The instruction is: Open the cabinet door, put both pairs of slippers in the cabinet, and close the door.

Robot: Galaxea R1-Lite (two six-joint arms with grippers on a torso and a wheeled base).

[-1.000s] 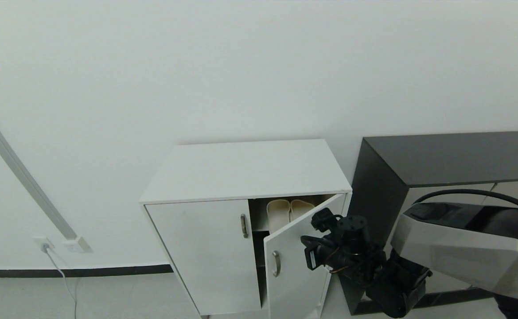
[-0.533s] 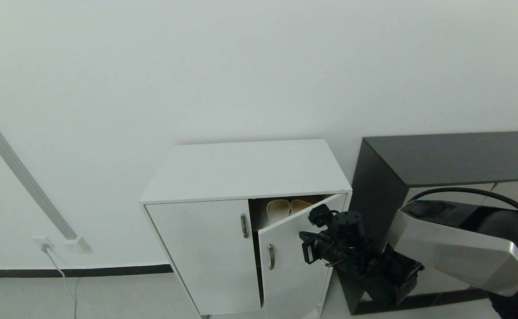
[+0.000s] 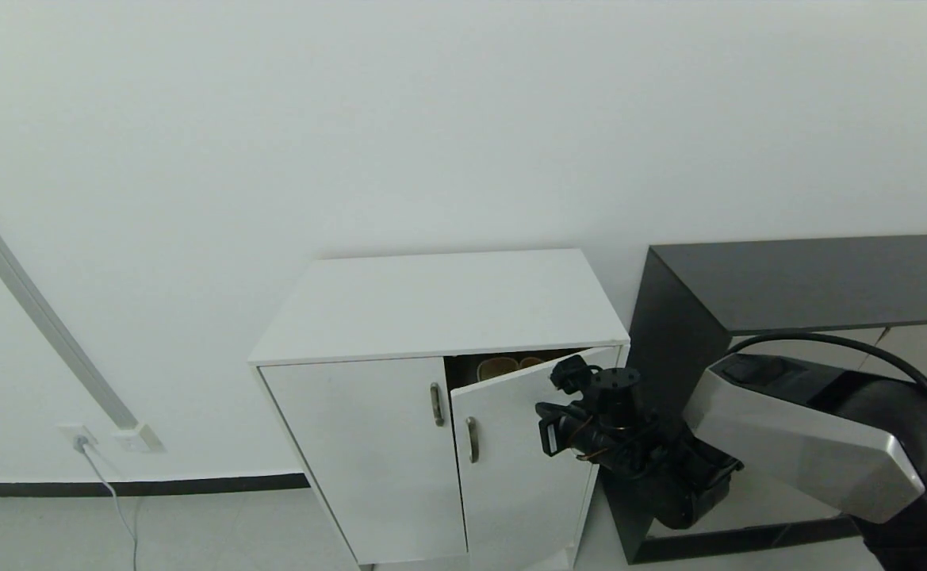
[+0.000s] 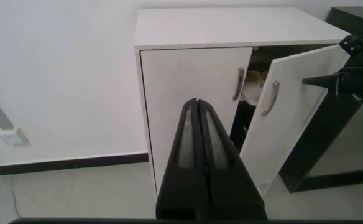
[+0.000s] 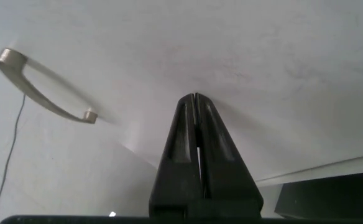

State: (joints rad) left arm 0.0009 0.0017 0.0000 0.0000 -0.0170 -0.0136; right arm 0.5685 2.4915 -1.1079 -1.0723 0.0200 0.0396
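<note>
The white cabinet stands against the wall with its left door closed. Its right door is ajar by a narrow gap. Through that gap at the top I see the beige slippers on the upper shelf, also the slippers in the left wrist view. My right gripper is shut, and the right gripper's tips rest against the door's outer face, beside the metal handle. My left gripper is shut on nothing, held back in front of the cabinet.
A dark sideboard stands right beside the cabinet, close to the right arm. A wall socket with a cable and a slanted conduit are on the wall at left. Bare floor lies before the cabinet.
The right door has swung further towards shut with my right gripper moving along against it. The gap showing the slippers has narrowed.
</note>
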